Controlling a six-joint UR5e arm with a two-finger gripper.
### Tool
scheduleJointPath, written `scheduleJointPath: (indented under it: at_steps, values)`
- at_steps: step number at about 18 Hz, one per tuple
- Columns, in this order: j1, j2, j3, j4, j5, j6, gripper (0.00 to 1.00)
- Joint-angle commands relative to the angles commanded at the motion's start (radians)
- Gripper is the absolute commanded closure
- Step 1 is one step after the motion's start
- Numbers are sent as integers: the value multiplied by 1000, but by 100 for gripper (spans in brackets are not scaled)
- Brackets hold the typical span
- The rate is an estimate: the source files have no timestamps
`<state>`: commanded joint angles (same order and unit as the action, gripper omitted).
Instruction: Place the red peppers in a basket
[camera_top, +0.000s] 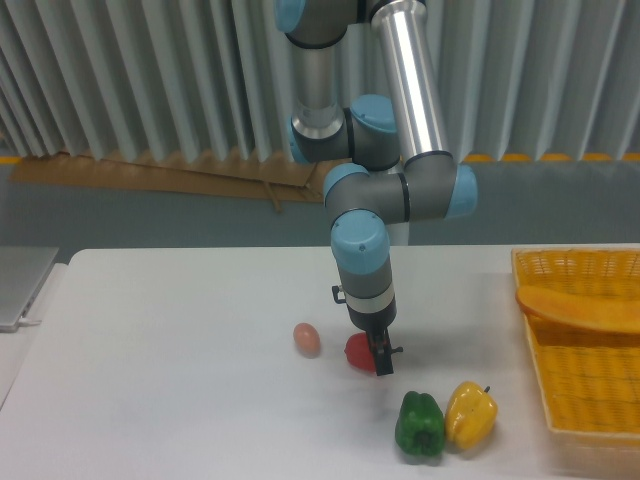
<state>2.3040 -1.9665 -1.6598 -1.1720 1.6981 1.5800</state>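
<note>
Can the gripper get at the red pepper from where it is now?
Probably yes. The gripper is already down at the red pepper, fingers against its right side. Nothing crowds it: the egg-shaped object and green pepper sit apart. Whether the fingers have closed is unclear.

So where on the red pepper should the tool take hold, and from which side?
Across the rounded body of the red pepper, coming straight down from above. It sits on the table apart from the egg-shaped object, its short stem pointing sideways, so both flanks look free. The tool already hangs down over it.
</note>
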Motion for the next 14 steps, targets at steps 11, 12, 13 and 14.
scheduleJointPath:
  at_steps: [11,12,13,14]
  values:
    - [-5,-2,5,8,21,-11,33]
    - [-5,0,5,6,21,-9,34]
    - [-5,2,5,6,23,-11,43]
    - [-6,3,5,6,23,-9,43]
